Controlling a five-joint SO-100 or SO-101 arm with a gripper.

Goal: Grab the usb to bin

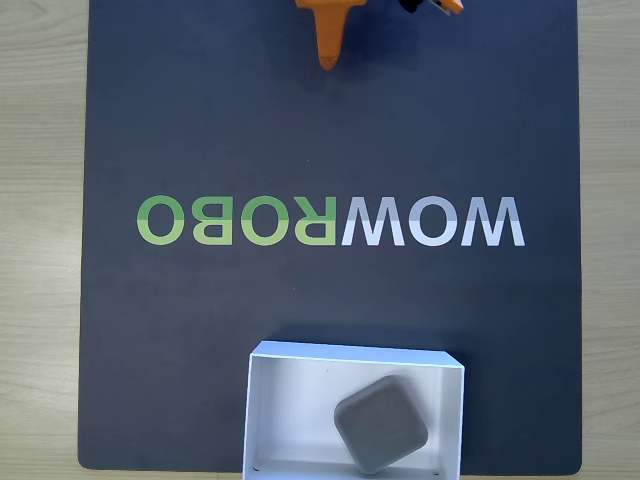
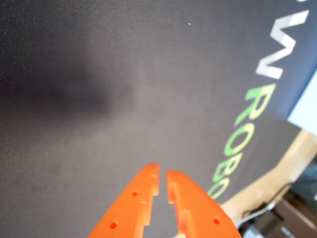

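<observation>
Inside the bin [image 1: 270, 410] the usb [image 1: 381, 423] lies flat, corners turned diagonally; pincer [image 2: 162, 174] nearly closed, empty.

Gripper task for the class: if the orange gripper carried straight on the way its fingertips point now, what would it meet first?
Most likely the bare dark mat. In the wrist view the gripper, jaws nearly shut and empty, points at plain mat short of the lettering. Depth is unclear. The usb already lies in the bin, well off that line.
</observation>
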